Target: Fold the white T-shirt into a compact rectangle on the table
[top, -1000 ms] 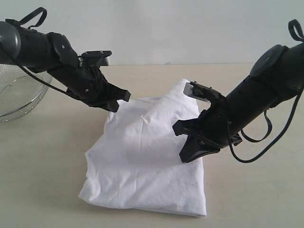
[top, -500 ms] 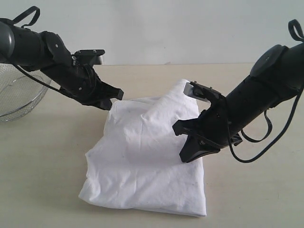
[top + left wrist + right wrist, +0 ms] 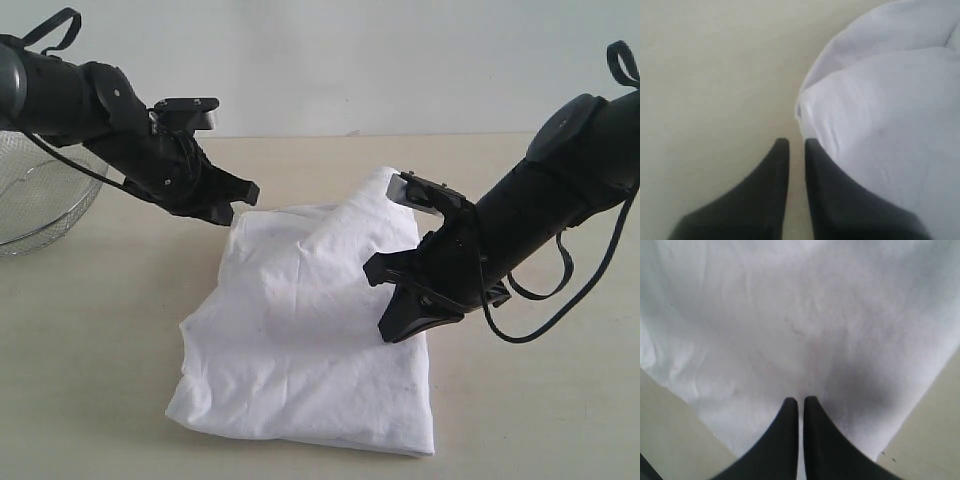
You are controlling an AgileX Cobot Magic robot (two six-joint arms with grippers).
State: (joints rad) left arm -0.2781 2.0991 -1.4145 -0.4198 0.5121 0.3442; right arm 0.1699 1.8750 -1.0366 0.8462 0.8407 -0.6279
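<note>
The white T-shirt (image 3: 300, 340) lies folded in a rough rectangle on the table (image 3: 100, 330), plain side up, with a raised crease at its far end. My left gripper (image 3: 238, 205) hovers just off the shirt's far left corner. Its jaws stand a narrow gap apart with only bare table (image 3: 715, 75) between them (image 3: 797, 142), and the T-shirt's edge (image 3: 880, 110) lies beside one finger. My right gripper (image 3: 383, 318) is shut, its tips (image 3: 801, 400) hovering over the T-shirt's (image 3: 790, 315) right part with no cloth visibly pinched.
A round wire-mesh basket (image 3: 40, 200) stands at the far left edge of the table, behind the left arm. A pale wall runs along the back. A loose black cable hangs under the right arm (image 3: 540, 300).
My left gripper has drawn back leftward off the shirt's far left corner and its jaws have parted slightly. The corner now lies flat. The right arm has not moved.
</note>
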